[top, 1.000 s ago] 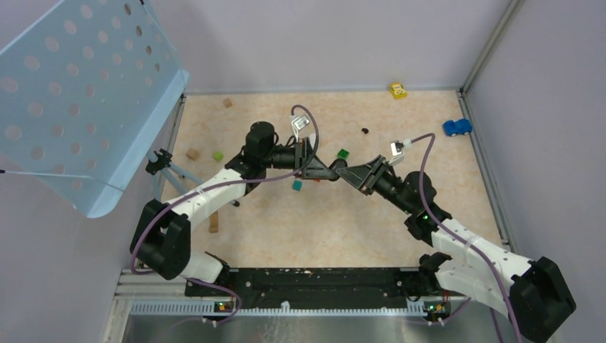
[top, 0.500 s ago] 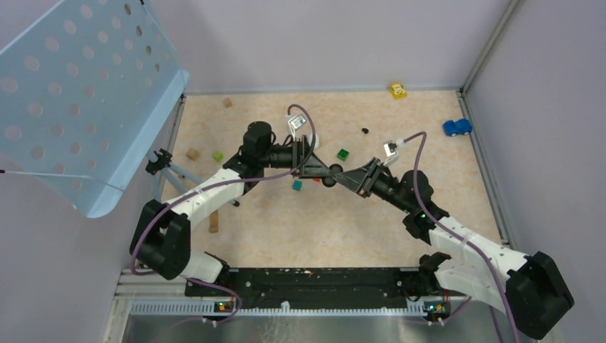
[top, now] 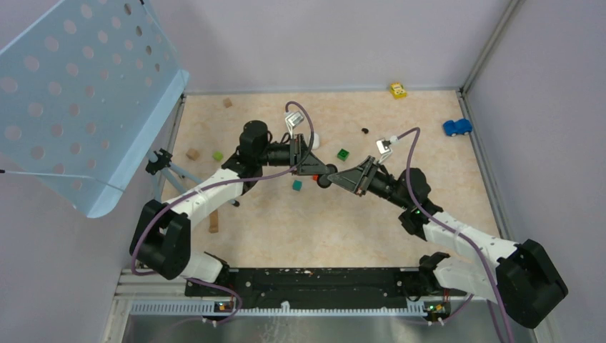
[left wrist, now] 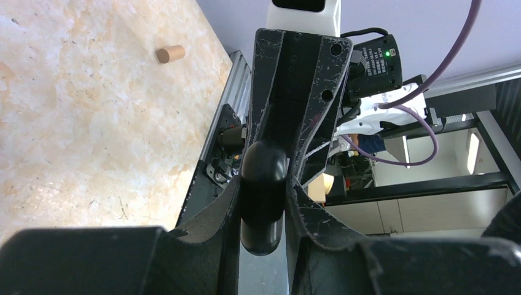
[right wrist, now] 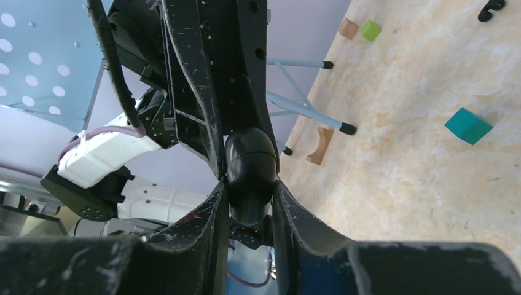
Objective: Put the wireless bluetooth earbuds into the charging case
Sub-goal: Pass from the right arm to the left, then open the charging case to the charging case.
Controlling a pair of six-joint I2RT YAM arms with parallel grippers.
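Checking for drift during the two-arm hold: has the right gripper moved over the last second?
Yes. In the top view the right gripper, clamping the glossy black rounded charging case, has shifted left, closer to the small teal cube.

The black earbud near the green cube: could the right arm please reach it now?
Probably not yet: nothing blocks the black earbud, but the right claw is shut on the black case, which the left claw also grips.

Charging case (left wrist: pixel 263 184): flanks covered by fingers (left wrist: pixel 206 224); lid seam discernible. Finger roots: cut by bottom edge, both wrist views. Small black item (top: pixel 365 130) by far wall: too small to identify. White object (top: pixel 315 141): partly hidden behind left gripper (top: pixel 321 173). Blue perforated panel (top: pixel 78 93): cropped top-left.
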